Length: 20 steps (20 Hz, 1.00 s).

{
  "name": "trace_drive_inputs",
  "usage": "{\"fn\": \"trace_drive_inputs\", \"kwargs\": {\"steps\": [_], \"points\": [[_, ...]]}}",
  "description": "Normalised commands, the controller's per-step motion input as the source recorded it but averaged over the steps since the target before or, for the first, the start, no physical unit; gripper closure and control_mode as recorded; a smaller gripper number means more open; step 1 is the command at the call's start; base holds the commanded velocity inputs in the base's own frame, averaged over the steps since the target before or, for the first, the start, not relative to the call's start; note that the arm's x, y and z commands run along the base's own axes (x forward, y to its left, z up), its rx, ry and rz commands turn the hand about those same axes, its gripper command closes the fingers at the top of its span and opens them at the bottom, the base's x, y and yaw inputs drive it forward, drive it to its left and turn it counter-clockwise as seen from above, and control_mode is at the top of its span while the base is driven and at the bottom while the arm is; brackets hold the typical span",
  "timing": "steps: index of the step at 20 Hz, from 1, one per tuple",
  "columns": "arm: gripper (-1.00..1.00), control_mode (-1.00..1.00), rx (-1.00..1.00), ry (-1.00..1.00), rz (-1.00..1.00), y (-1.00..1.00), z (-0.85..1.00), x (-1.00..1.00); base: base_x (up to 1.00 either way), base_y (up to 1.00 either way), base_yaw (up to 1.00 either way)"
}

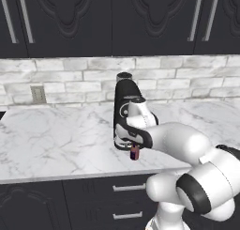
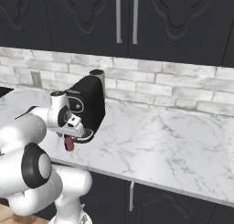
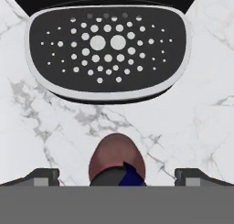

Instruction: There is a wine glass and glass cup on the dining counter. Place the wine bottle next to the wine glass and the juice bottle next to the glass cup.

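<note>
The juice bottle (image 1: 135,153), small, purple-red with a dark cap, stands on the white marble wall counter (image 1: 56,140) just in front of a black coffee machine (image 1: 125,100). My gripper (image 1: 133,145) hangs right above it, pointing down and open. In the hand view the juice bottle (image 3: 117,161) sits between the two widely spread fingertips (image 3: 43,175), touching neither. From the right base view, the juice bottle (image 2: 69,143) stands near the counter's front edge under my gripper (image 2: 71,136). The wine bottle, wine glass, glass cup and dining counter are out of view.
The coffee machine (image 2: 89,104) stands against the brick backsplash (image 2: 173,81); its perforated drip tray (image 3: 107,54) lies just beyond the bottle. Dark cabinets hang above and drawers sit below the counter. Bare marble spreads to both sides of the machine.
</note>
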Motion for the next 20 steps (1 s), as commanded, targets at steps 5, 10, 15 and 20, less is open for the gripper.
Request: {"fn": "trace_drive_inputs", "kwargs": {"steps": [5,10,15,20], "points": [[-1.0,-1.0,0.0,0.11,-0.02,0.0,-0.06,-0.01,0.0,0.0,0.0],[-1.0,-1.0,0.0,0.14,-0.04,0.0,-0.11,0.0,0.0,0.0,0.0],[1.0,-1.0,0.0,0.13,0.0,0.0,-0.09,0.0,0.0,0.0,0.0],[1.0,-1.0,0.0,0.08,-0.01,0.0,0.0,-0.01,0.0,0.0,0.0]]}}
